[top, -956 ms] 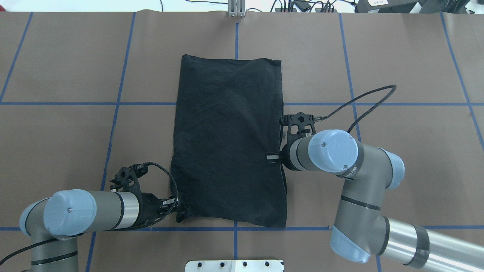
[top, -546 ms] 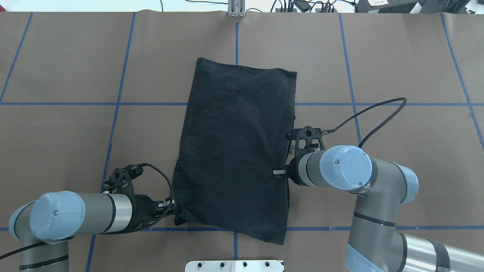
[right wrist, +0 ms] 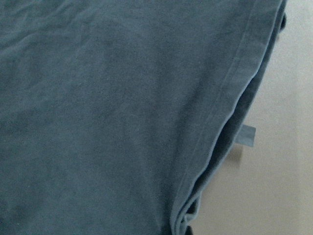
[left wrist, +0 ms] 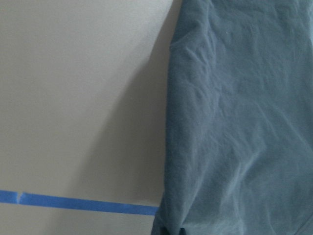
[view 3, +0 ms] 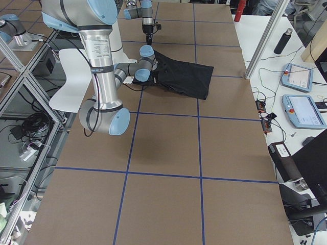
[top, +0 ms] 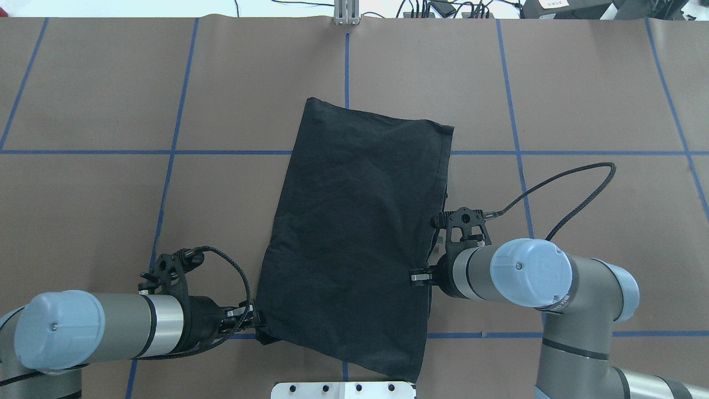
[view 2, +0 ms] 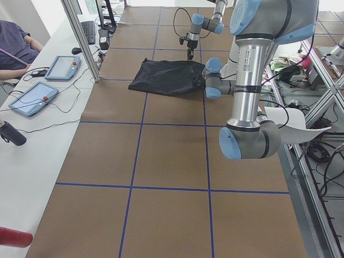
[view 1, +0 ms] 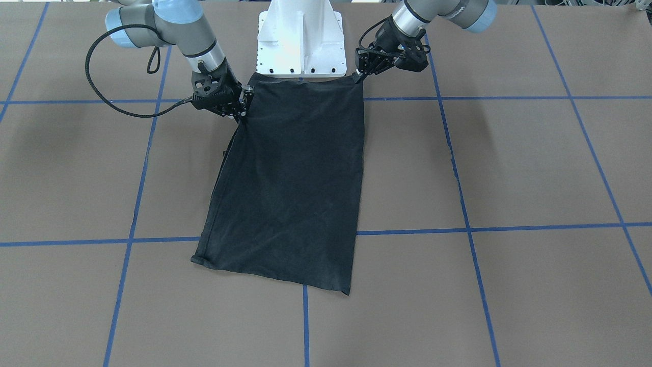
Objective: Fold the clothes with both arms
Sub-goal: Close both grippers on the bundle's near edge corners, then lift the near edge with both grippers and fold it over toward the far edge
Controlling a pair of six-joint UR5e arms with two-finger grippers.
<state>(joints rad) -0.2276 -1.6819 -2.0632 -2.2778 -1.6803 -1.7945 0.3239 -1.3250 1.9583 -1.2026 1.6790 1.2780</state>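
Note:
The black T-shirt [top: 354,233] lies folded into a long rectangle on the brown table, skewed, with its near edge at the white base plate [top: 343,389]. No graphic shows. My left gripper [top: 256,321] is shut on the shirt's near left corner, and the cloth bunches there. Over at the right edge, about a third of the way up, my right gripper [top: 422,275] is shut on the layered hem. From across the table, the T-shirt [view 1: 290,193] hangs taut between the left gripper [view 1: 358,76] and the right gripper [view 1: 243,111]. Both wrist views show the T-shirt [left wrist: 234,122] and its stacked hems [right wrist: 225,147].
Blue tape lines [top: 166,152] grid the brown table cover. The white pedestal [view 1: 300,41] stands between the arms. A side bench holds tablets [view 2: 32,97], a dark bottle [view 3: 283,41] and cables. A seated person [view 2: 13,43] is at the far end.
Both grippers have pulled toward the robot's base, the right one also to the right. The T-shirt slid with them and turned clockwise, so its near edge now reaches the base plate.

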